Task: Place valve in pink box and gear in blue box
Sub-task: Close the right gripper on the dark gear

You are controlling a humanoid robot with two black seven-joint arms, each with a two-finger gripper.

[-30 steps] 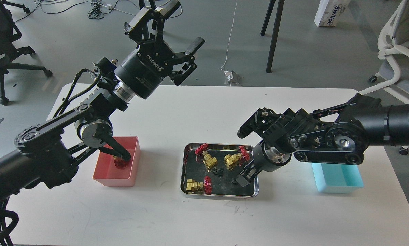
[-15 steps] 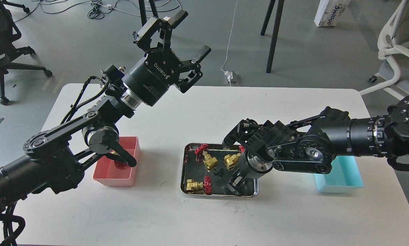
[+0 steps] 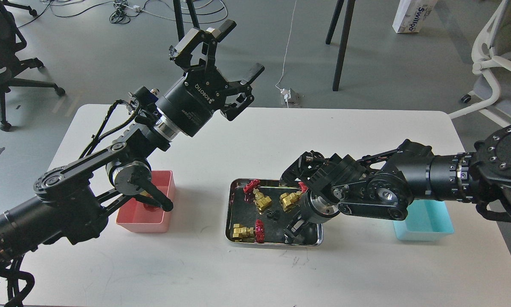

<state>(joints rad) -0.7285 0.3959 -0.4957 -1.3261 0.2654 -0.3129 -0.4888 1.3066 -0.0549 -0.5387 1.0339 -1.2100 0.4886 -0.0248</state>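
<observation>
The pink box stands at the left with one valve in it, partly hidden by my left arm's elbow. Three valves lie in the steel tray. A tiny black gear lies between them. The blue box stands at the right, partly behind my right arm. My left gripper is open and empty, raised high over the table's far edge. My right gripper points down into the tray's right front corner; its fingers are dark and cannot be told apart.
The white table ends just beyond the left gripper. Behind it are black tripod legs, cables and a white carton on the floor. A white chair stands at the far right and a black chair at the far left.
My right arm has swung left, and its gripper has moved left and lower into the tray's front right corner. My left gripper has sunk a little and shifted slightly right, still open.
</observation>
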